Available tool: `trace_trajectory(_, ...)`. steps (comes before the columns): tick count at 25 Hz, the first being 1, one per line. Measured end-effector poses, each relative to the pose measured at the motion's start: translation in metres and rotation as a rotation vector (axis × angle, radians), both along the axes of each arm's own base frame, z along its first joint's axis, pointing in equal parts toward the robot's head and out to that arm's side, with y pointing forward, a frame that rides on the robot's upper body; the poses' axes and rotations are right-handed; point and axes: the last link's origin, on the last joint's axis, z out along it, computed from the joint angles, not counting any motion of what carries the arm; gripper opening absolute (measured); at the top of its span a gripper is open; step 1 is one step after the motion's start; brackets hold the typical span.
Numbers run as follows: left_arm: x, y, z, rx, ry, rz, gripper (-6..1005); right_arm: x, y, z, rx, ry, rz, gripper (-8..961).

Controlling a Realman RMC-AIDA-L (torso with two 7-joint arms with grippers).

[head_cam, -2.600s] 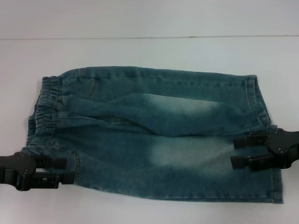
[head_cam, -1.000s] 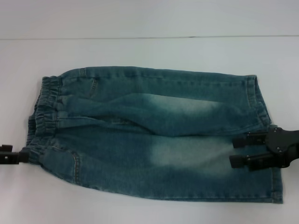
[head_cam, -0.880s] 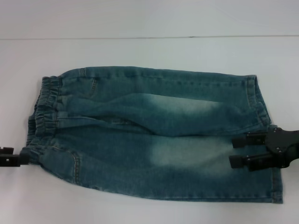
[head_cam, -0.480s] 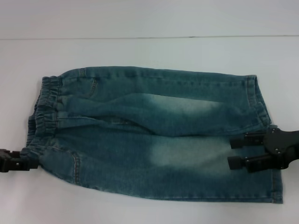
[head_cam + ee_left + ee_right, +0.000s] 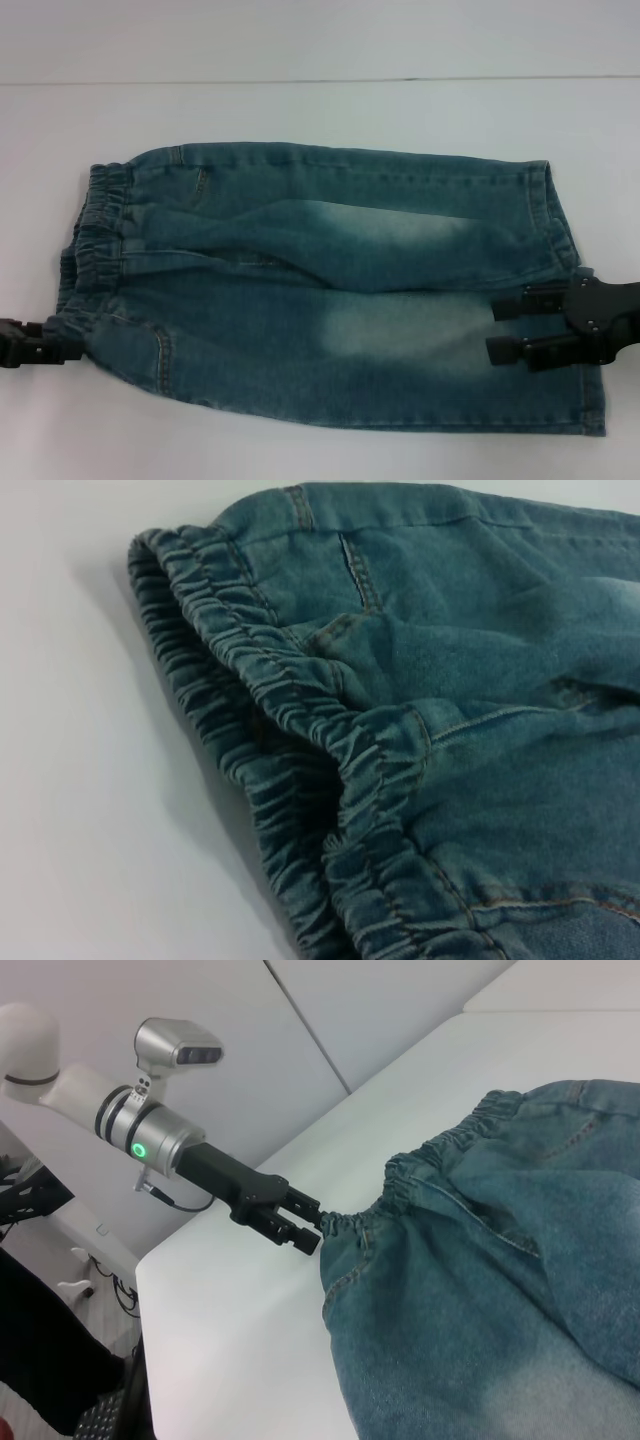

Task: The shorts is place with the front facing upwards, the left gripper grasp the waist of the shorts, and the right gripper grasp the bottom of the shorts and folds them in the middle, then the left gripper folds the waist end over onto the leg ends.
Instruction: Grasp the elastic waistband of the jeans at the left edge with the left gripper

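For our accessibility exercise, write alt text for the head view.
Denim shorts lie flat on a white table, waistband at the left. The left gripper holds the waist's near corner; the right gripper, fingers apart, sits over the near leg's hem.

Place: a robot lab or test room
Evidence: bare white table (image 5: 300, 50), plain white wall panels (image 5: 300, 1020), cabling on the floor (image 5: 110, 1280)
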Motion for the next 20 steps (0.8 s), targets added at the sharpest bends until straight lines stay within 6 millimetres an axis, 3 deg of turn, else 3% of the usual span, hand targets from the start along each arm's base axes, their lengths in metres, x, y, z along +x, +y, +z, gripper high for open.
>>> trace_trajectory(14, 0.009, 0.003, -0.005, -0.029, -0.023, -0.024, 719, 0.000, 0.000, 0.000, 0.001, -0.001, 0.003, 869)
trace_trajectory(20, 0.012, 0.004, -0.010, -0.050, -0.013, -0.039, 590, 0.001, 0.000, 0.001, 0.004, -0.002, 0.001, 868)
